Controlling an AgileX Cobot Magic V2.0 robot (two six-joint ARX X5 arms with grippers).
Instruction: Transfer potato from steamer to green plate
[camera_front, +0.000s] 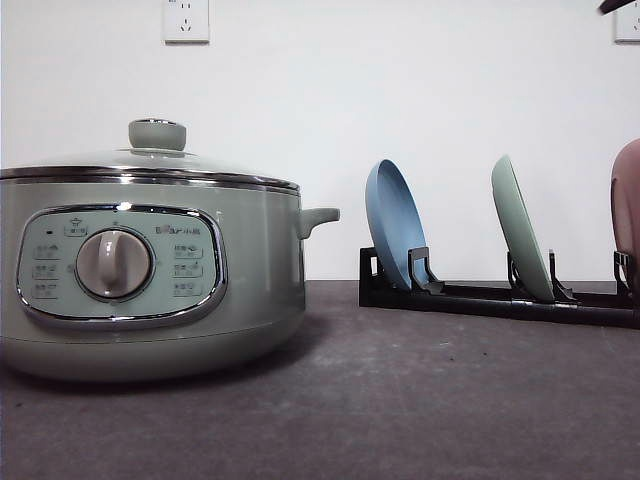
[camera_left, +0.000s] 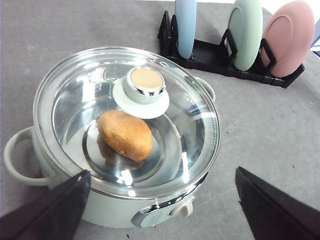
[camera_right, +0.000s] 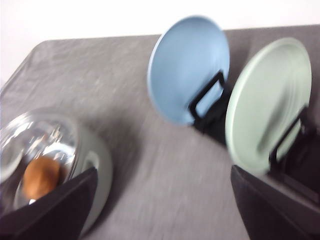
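The steamer (camera_front: 150, 290) stands at the table's left with its glass lid (camera_left: 75, 100) on. Through the glass I see the orange-brown potato (camera_left: 125, 134) lying on the steamer's floor under the green knob (camera_left: 145, 82). The green plate (camera_front: 522, 245) stands on edge in a black rack (camera_front: 480, 298) at the back right. My left gripper (camera_left: 162, 172) hovers open above the steamer's near side, holding nothing. My right gripper (camera_right: 164, 171) is open above bare table, with the green plate (camera_right: 267, 105) to one side and the steamer (camera_right: 95, 170) with the potato (camera_right: 40, 177) to the other. That view is blurred.
A blue plate (camera_front: 395, 225) stands in the rack's slot nearest the steamer, and a pink plate (camera_front: 628, 200) stands in the slot beyond the green one. Grey table stretches between steamer and rack. A white wall rises behind.
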